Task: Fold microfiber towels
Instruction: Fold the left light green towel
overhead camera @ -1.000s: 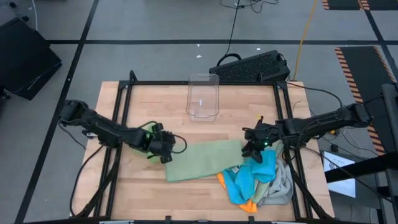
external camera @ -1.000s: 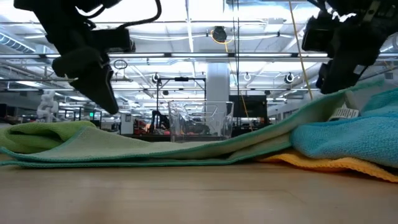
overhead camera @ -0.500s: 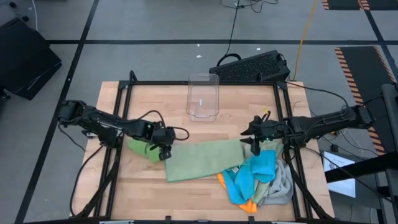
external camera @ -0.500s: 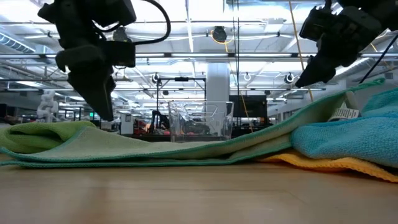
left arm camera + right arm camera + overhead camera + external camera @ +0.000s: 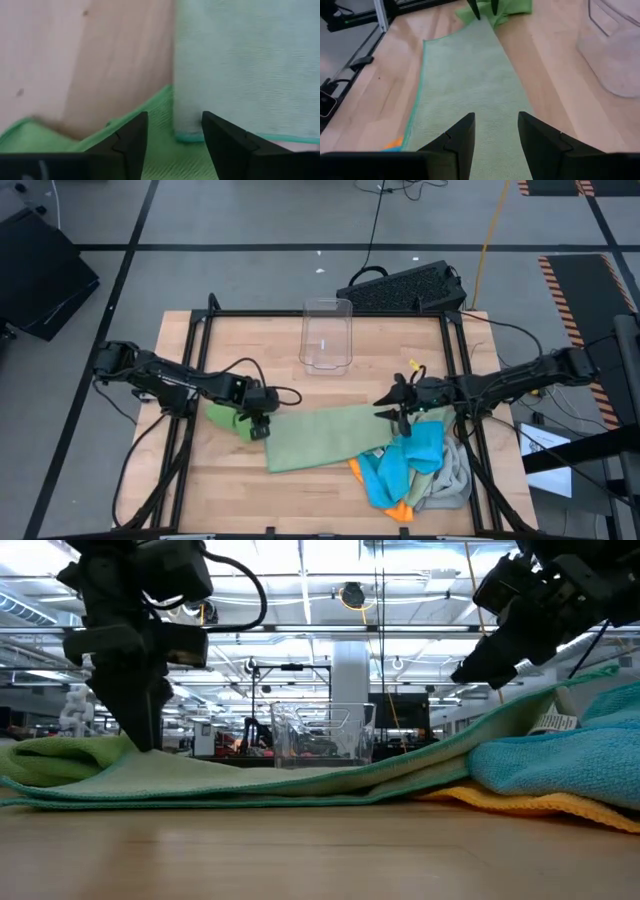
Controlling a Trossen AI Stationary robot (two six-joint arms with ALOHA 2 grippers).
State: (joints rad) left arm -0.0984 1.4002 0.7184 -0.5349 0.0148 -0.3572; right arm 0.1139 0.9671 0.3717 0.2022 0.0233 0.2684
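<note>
A sage green towel lies spread out long across the table's middle. Its left end rests on a bunched bright green towel. Its right end rests on a pile of blue, orange and light grey towels. My left gripper points steeply down, open, over the spot where the sage corner meets the bright green cloth. My right gripper hangs open above the sage towel's right end, slanting toward the table's left, clear of the cloth. My left gripper's open fingertips reach down to the top of the bright green towel beside the sage towel's edge. I cannot tell whether they touch the cloth. Nothing shows pinched between the fingers.
A clear plastic bin stands at the table's far middle. A black keyboard-like thing lies beyond the far edge. Black frame rails run along the table's left and right sides. Bare wood shows at the near left.
My left gripper has sunk toward the bright green towel and tipped from slanting to nearly straight down; the bright green towel now shows beside it. My right gripper has gone a little toward the table's left over the sage towel and tipped up to a flatter slant.
</note>
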